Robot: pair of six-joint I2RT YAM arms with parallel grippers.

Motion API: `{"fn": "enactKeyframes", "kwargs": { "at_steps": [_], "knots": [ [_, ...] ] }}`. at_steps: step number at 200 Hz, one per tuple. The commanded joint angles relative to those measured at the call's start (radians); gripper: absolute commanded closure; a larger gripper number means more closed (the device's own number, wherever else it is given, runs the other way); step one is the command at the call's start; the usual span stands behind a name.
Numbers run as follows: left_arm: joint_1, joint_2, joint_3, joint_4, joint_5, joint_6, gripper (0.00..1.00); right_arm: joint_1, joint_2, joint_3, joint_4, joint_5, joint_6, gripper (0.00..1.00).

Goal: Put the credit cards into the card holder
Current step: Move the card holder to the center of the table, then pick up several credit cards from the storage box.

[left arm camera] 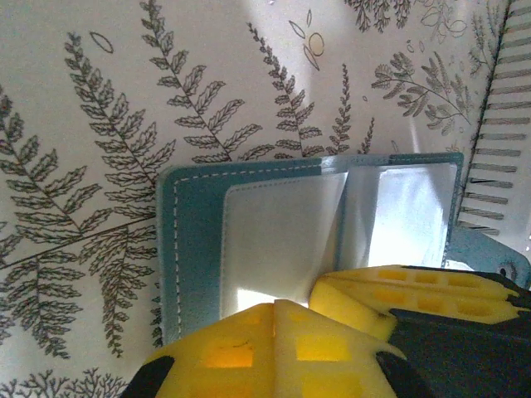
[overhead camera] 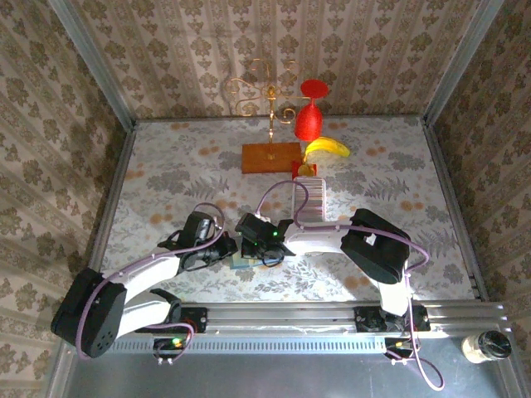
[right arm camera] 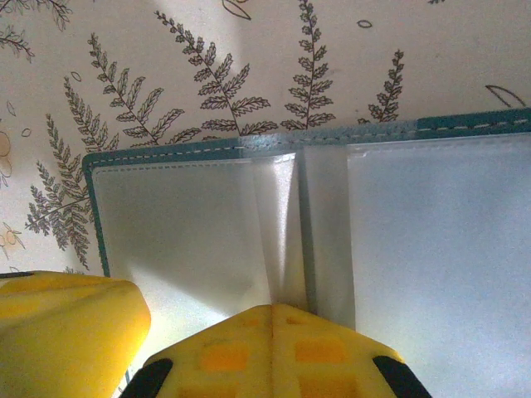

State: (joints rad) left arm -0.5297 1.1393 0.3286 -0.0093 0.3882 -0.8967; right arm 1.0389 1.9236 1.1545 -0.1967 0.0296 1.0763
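The teal card holder point(left arm camera: 187, 249) lies open on the fern-print cloth, its clear pockets point(right arm camera: 431, 249) facing up. My left gripper point(left arm camera: 275, 303) is shut, its yellow tips over the near edge of the left pocket. My right gripper point(right arm camera: 272, 308) is shut on a raised clear leaf of the holder at its middle fold. The two grippers meet over the holder point(overhead camera: 246, 259), left gripper point(overhead camera: 231, 249) and right gripper point(overhead camera: 250, 247) almost touching. A pale slotted rack stands just behind, and that rack point(left arm camera: 502, 116) runs along the right edge of the left wrist view.
A wooden block point(overhead camera: 271, 157) with a wire candelabra, a red goblet point(overhead camera: 311, 118) and a banana point(overhead camera: 328, 148) stand at the back. A small jar point(overhead camera: 487, 346) sits off the table at the near right. Metal-framed walls enclose the table.
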Motion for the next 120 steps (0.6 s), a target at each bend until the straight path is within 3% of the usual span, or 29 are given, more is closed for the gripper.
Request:
{"fn": "enactKeyframes", "kwargs": {
  "at_steps": [1, 35, 84, 99, 120],
  "knots": [
    [-0.003, -0.011, -0.033, -0.010, -0.031, 0.016, 0.98, 0.004, -0.030, -0.008, 0.003, -0.014, -0.005, 0.95],
    [-0.004, -0.019, -0.057, -0.028, -0.058, 0.029, 0.98, -0.011, -0.119, -0.020, 0.038, 0.003, -0.072, 0.87],
    [-0.004, -0.029, -0.060, -0.032, -0.062, 0.048, 0.98, -0.126, -0.351, -0.011, -0.054, -0.036, -0.335, 0.61],
    [-0.006, -0.032, -0.060, -0.028, -0.058, 0.050, 0.98, -0.184, -0.447, -0.018, -0.079, -0.073, -0.463, 0.58],
    [-0.006, -0.035, -0.062, -0.024, -0.057, 0.056, 0.98, -0.228, -0.585, -0.016, -0.144, -0.016, -0.737, 0.52]
  ]
}}
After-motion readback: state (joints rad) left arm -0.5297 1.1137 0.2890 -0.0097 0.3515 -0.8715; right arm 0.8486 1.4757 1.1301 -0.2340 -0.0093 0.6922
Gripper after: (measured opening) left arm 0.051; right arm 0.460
